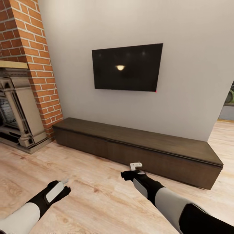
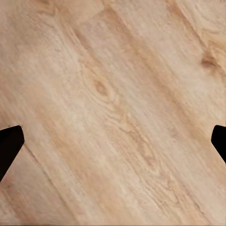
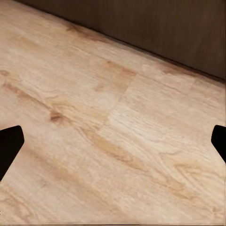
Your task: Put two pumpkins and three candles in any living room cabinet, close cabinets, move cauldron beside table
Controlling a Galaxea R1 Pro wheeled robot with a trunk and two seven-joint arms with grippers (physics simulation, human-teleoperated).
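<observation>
The long, low dark-brown cabinet stands against the grey wall under a television, with all its flat fronts shut. My right gripper hovers over the wooden floor just in front of the cabinet's middle. In the right wrist view its dark fingertips stand wide apart, open and empty, and the cabinet's front runs along the far side. My left gripper hangs lower and to the left over bare floor, its fingertips also spread and empty. The pumpkins, candles, cauldron and low table are out of view.
A brick chimney with a stone fireplace fills the left side, next to the cabinet's left end. A black television hangs on the wall. Past the cabinet's right end an opening leads to another room. Light wooden floor spreads around me.
</observation>
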